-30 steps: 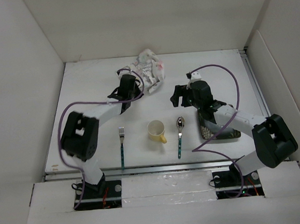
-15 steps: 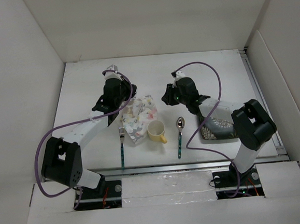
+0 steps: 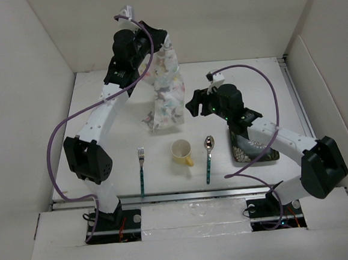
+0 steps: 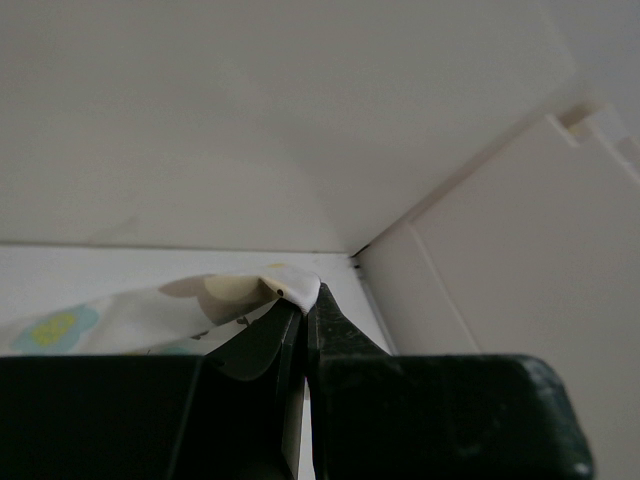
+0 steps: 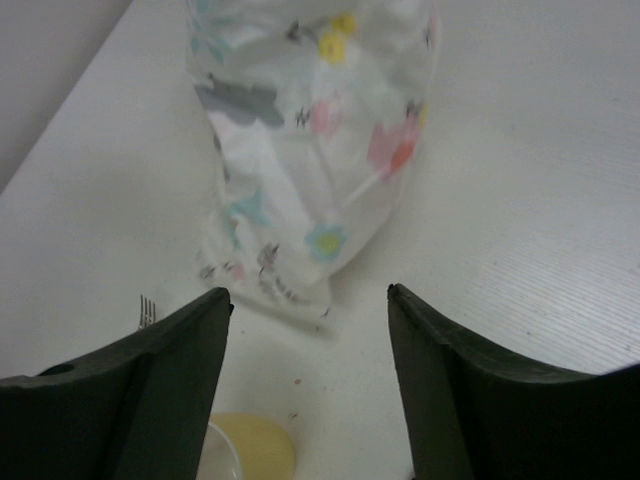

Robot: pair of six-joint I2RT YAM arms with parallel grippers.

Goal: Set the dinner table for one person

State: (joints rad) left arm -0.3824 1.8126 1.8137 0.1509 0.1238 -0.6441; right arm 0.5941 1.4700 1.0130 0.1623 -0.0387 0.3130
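Dinner table (image 3: 165, 167) white, between white walls (image 3: 26, 87).

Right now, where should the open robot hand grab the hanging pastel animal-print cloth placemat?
The pastel animal-print cloth placemat hangs long and narrow from the shut left gripper, pinched at a top corner. The best hold is probably the free bottom corner. The right gripper is open and facing it, so it could come in level from the right and pinch there, ready to spread the cloth flat.

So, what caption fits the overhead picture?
Left gripper holds the printed placemat up by a corner; open right gripper hovers nearby.
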